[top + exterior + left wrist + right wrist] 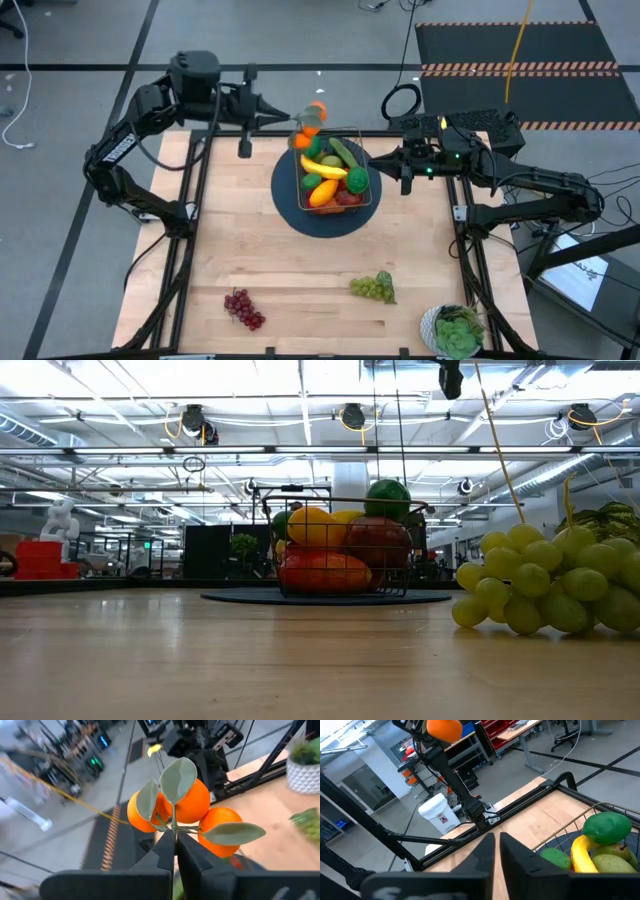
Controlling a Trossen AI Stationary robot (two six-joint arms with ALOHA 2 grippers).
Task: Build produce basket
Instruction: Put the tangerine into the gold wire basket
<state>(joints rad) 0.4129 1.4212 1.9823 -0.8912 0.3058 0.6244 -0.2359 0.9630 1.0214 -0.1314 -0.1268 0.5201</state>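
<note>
The wire basket (336, 172) stands on a round dark-blue mat (300, 212) at the table's far middle. It holds a banana (322, 167), a cucumber (343, 152), a mango (322, 193), limes and red fruit. My left gripper (292, 119) is shut on a cluster of oranges (313, 119) with green leaves, up in the air over the basket's far left corner. My right gripper (372, 163) is shut, just right of the basket and touching nothing. Purple grapes (243, 308) and green grapes (373, 288) lie on the near part of the table. My left gripper (175, 840) pinches the orange cluster's thin green stem (173, 826) between its two fingertips, where the leaves branch off. The fingers come level from the table's left. The oranges (192, 802) stick out past the fingertips, lifted clear of table and basket.
A leafy plant in a white pot (455, 330) stands at the near right corner. Black frame rails (190, 190) run along the table's left and right sides. Bare wood lies between the mat and the grapes. The green grapes (540, 580) fill the right of the low view.
</note>
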